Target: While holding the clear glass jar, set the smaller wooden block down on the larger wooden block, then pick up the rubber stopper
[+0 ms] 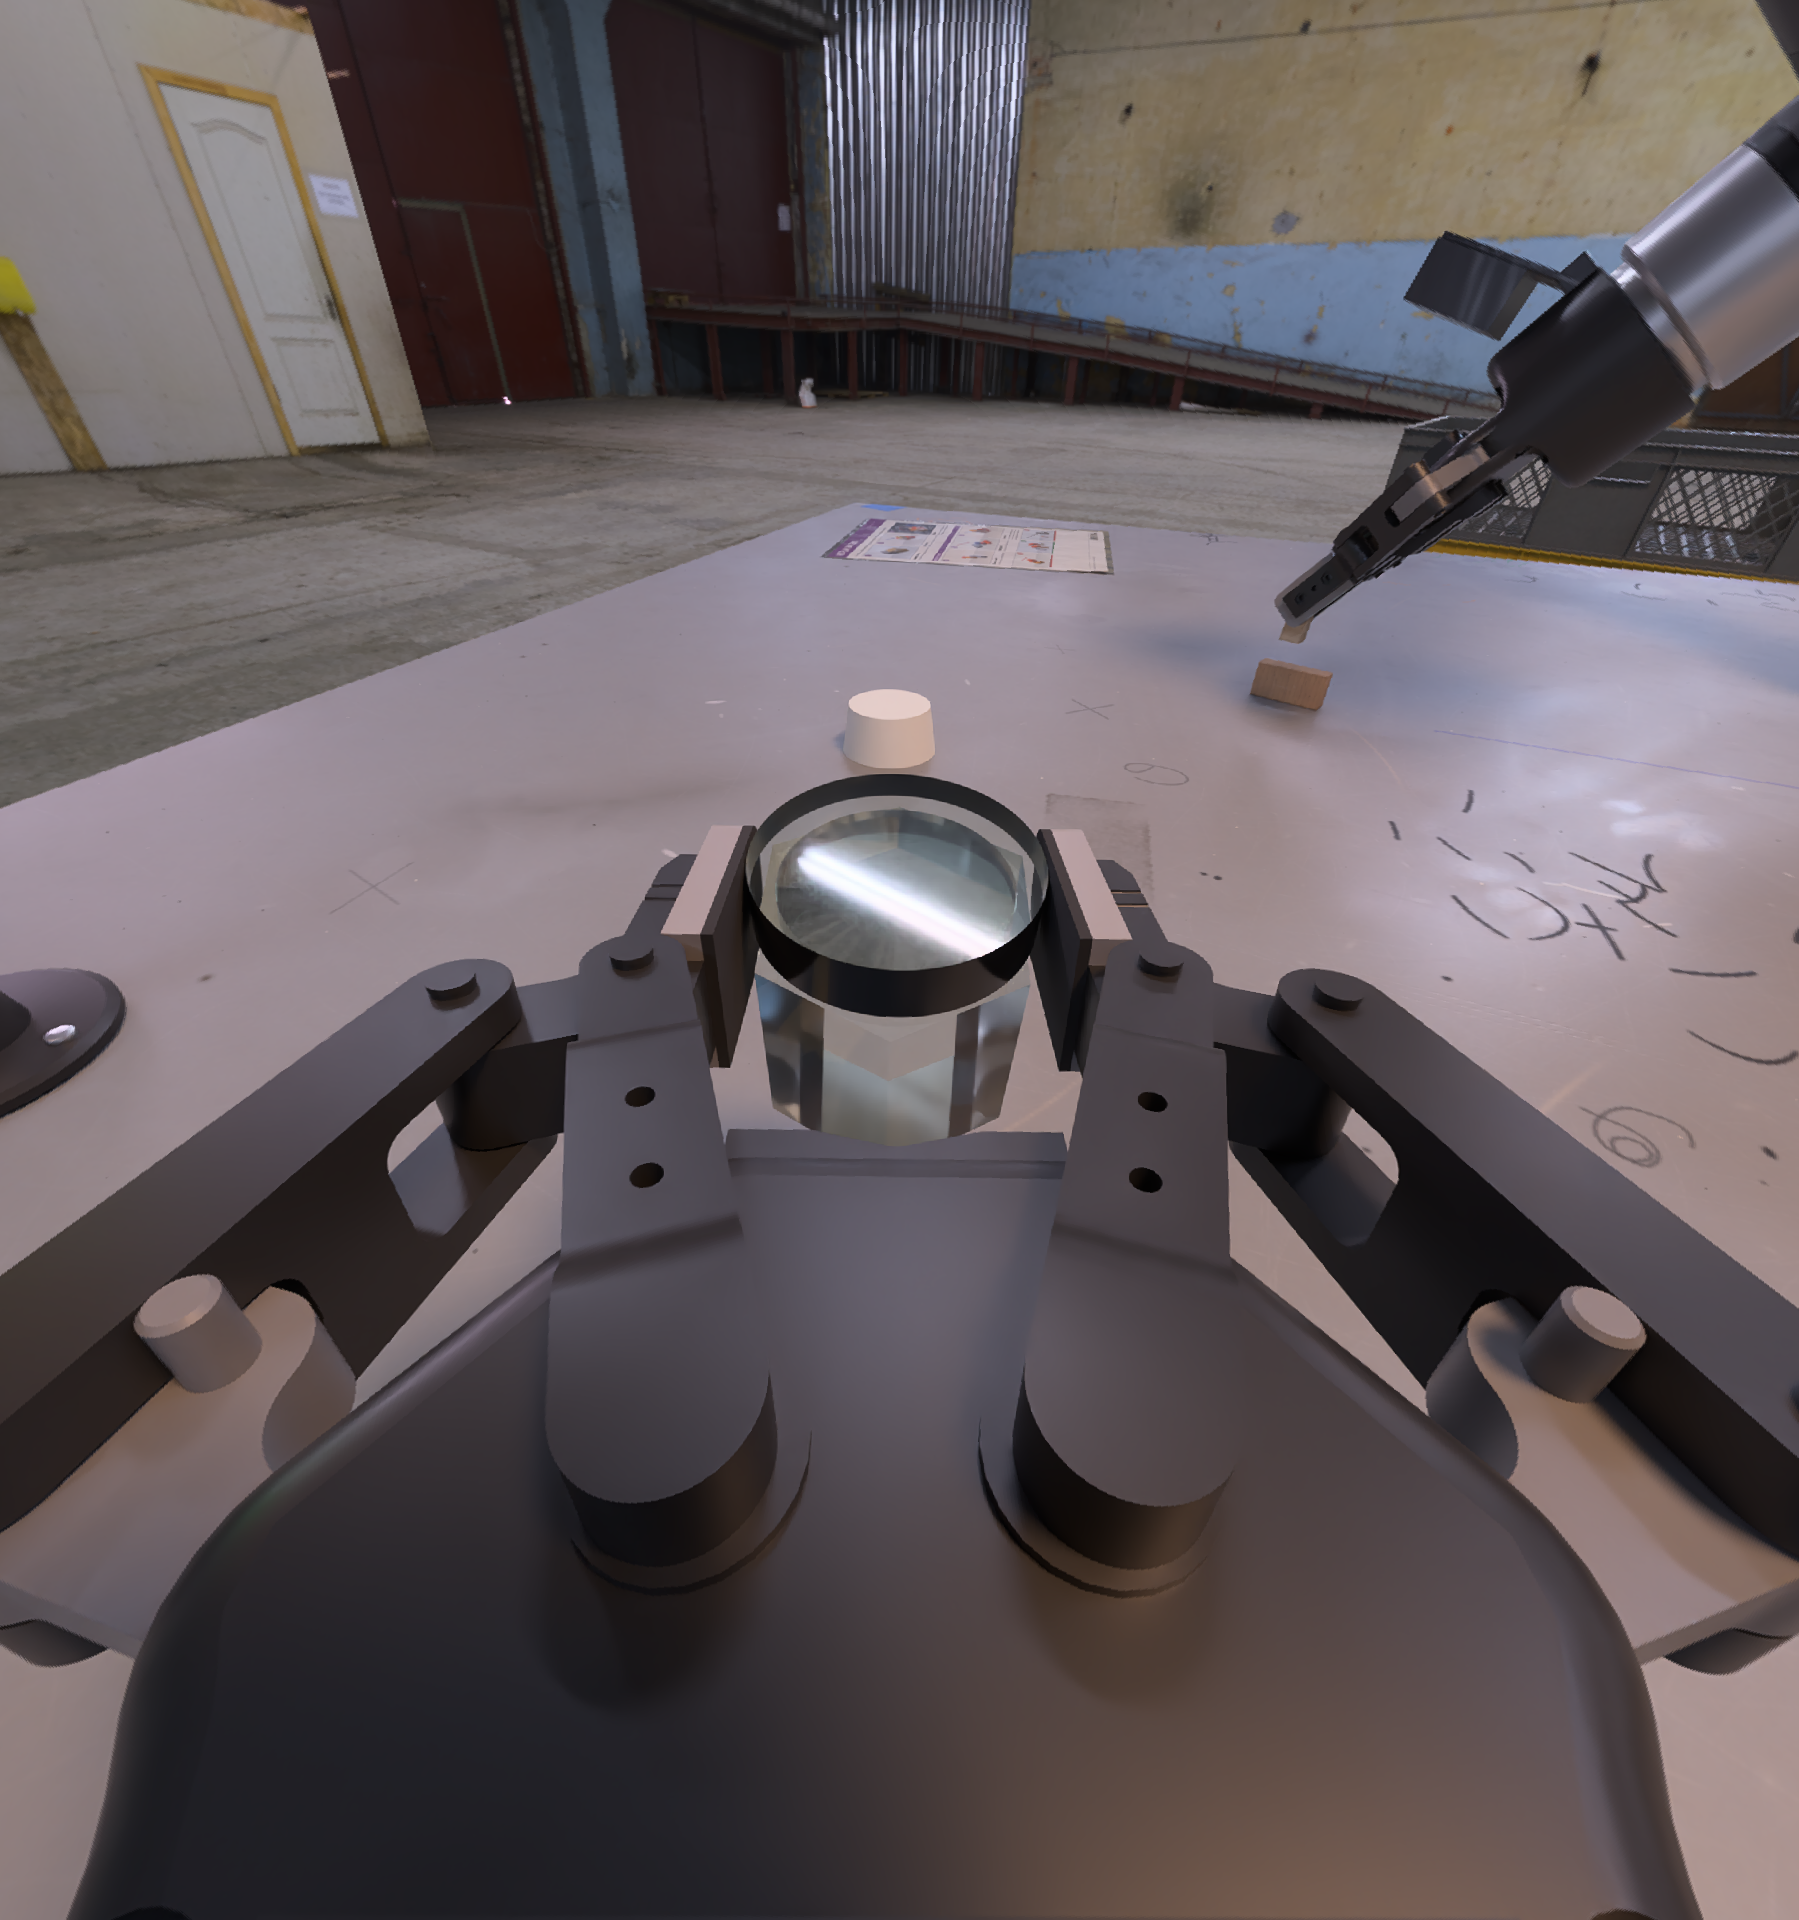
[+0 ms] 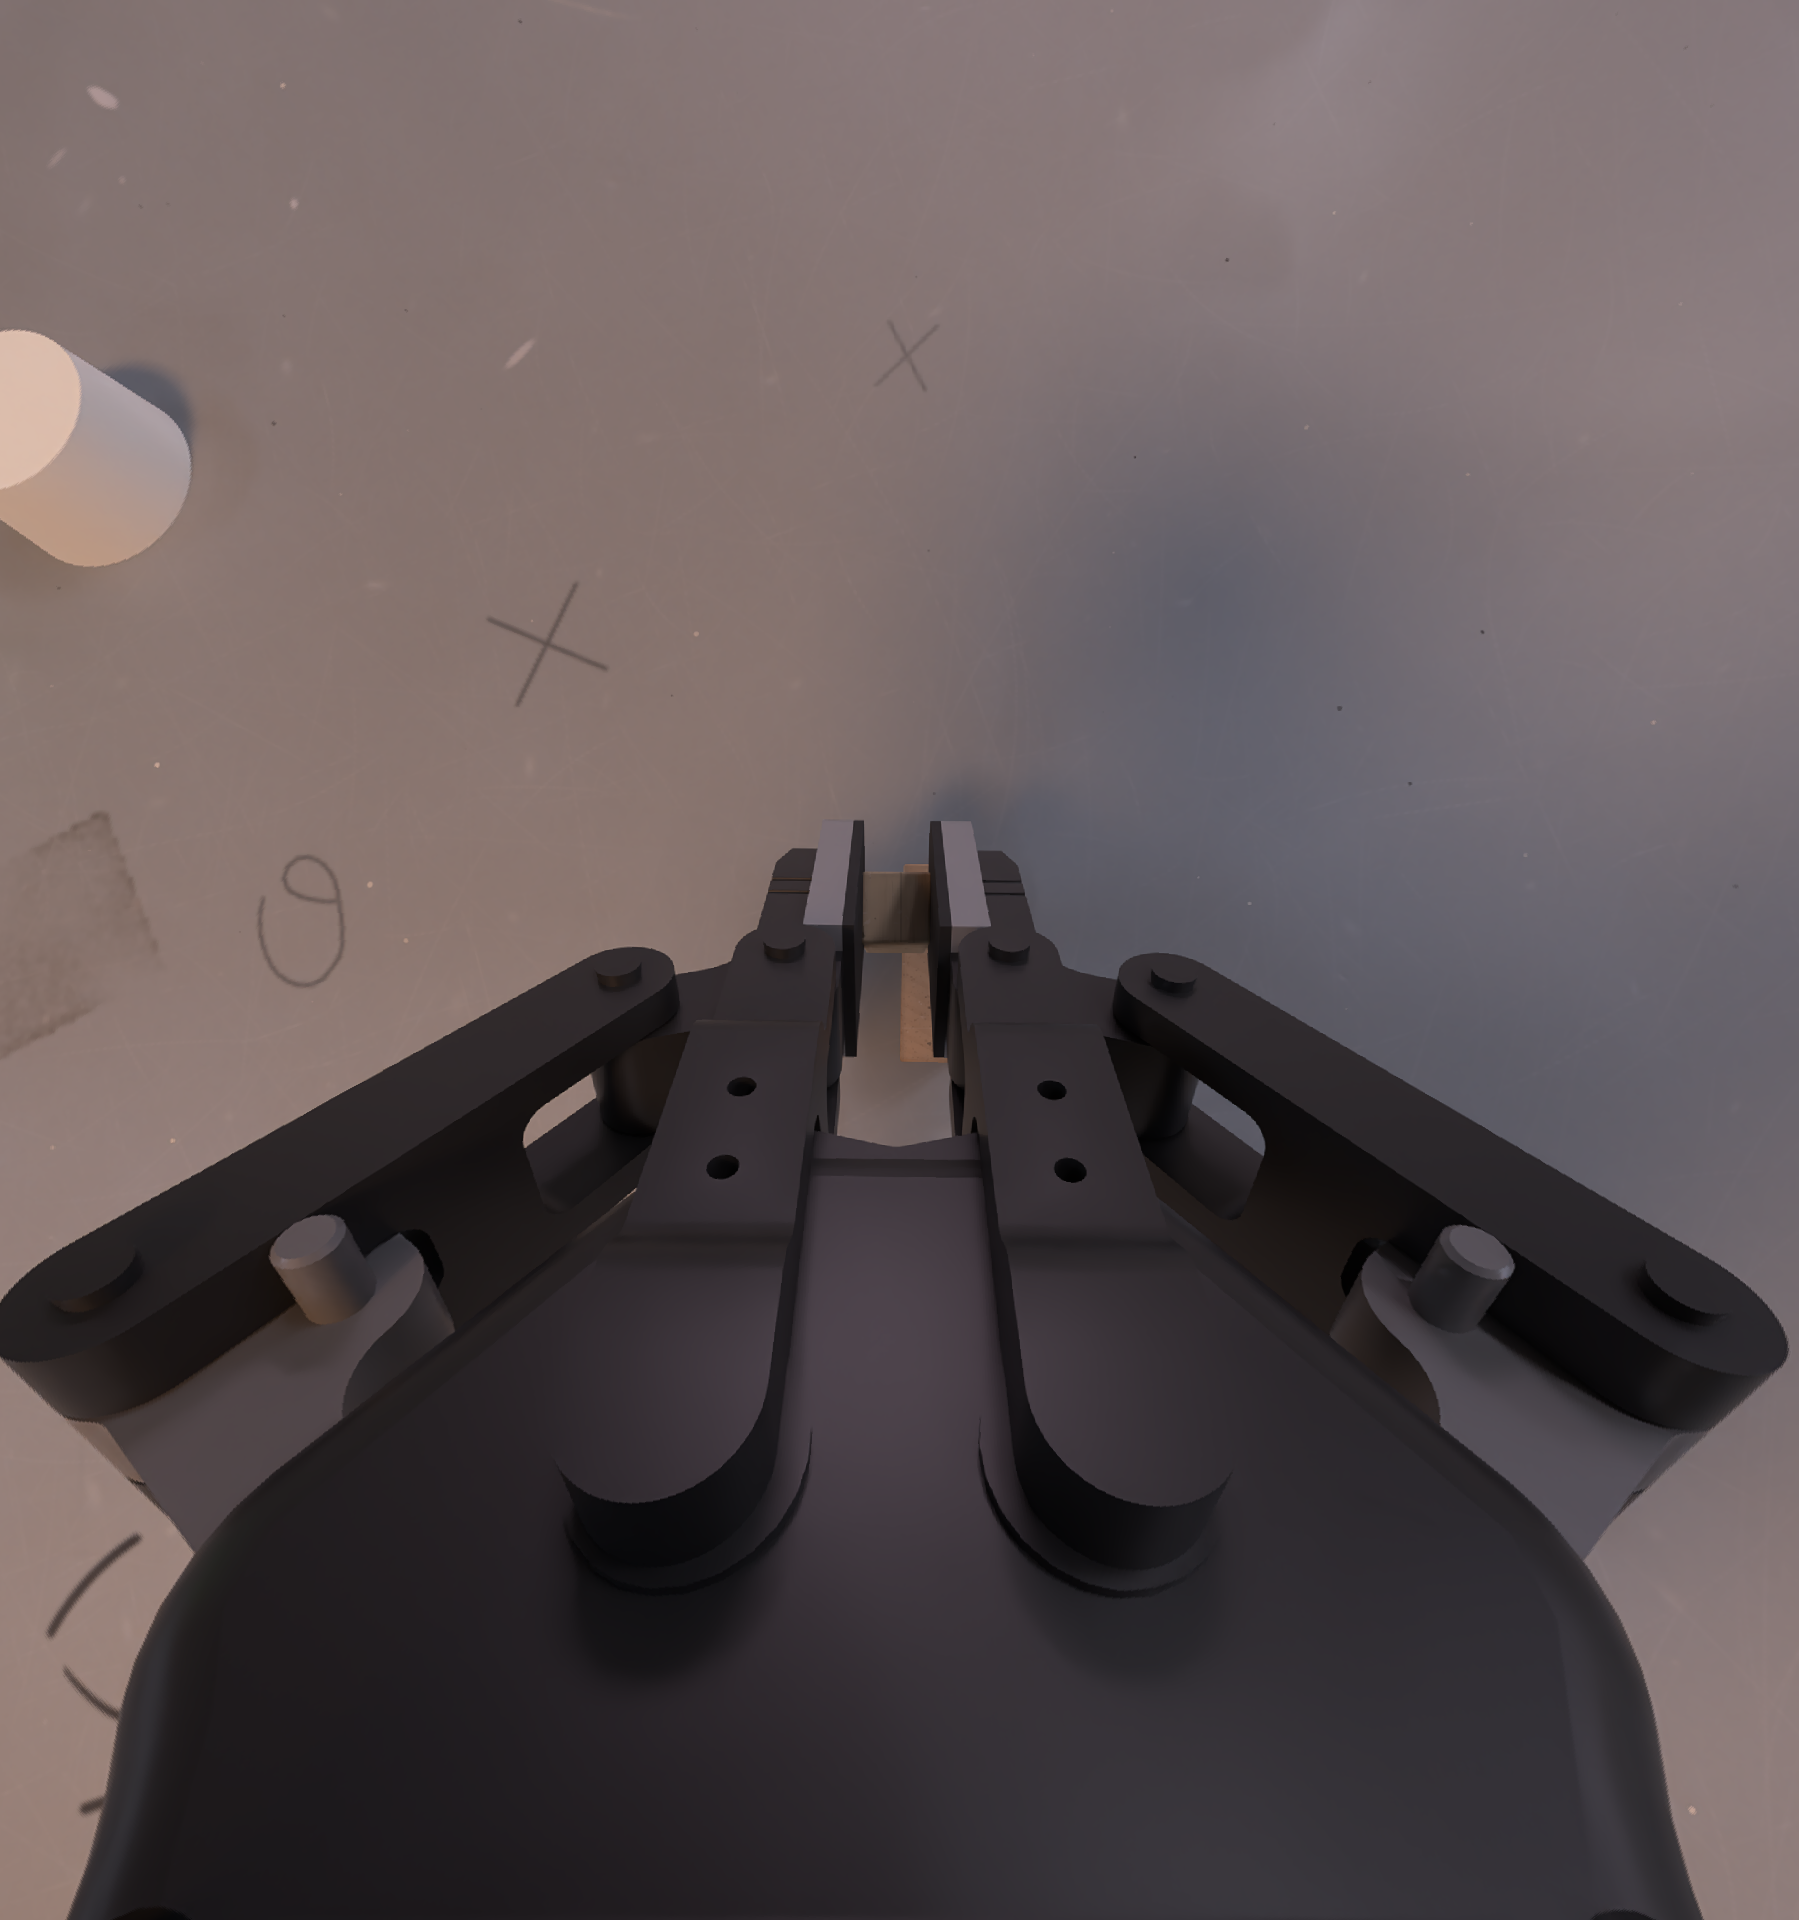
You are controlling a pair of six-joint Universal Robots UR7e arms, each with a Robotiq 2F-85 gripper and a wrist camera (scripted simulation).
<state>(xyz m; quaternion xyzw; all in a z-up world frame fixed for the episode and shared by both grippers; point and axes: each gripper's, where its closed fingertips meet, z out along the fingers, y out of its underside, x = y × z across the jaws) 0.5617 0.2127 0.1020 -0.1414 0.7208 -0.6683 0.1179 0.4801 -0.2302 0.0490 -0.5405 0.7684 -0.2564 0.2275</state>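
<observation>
My left gripper is shut on the clear glass jar just below its black rim and holds it upright above the table. The white rubber stopper stands on the table just beyond the jar; it also shows in the right wrist view at the far left. My right gripper is shut on the smaller wooden block. In the left wrist view this gripper hangs a little above the larger wooden block, with the small block poking out below its tips. A strip of the larger block shows through the finger gap.
A grey table carries pen marks and crosses. A printed sheet lies at its far edge. A grey crate stands behind the right arm. An arm base sits at the left.
</observation>
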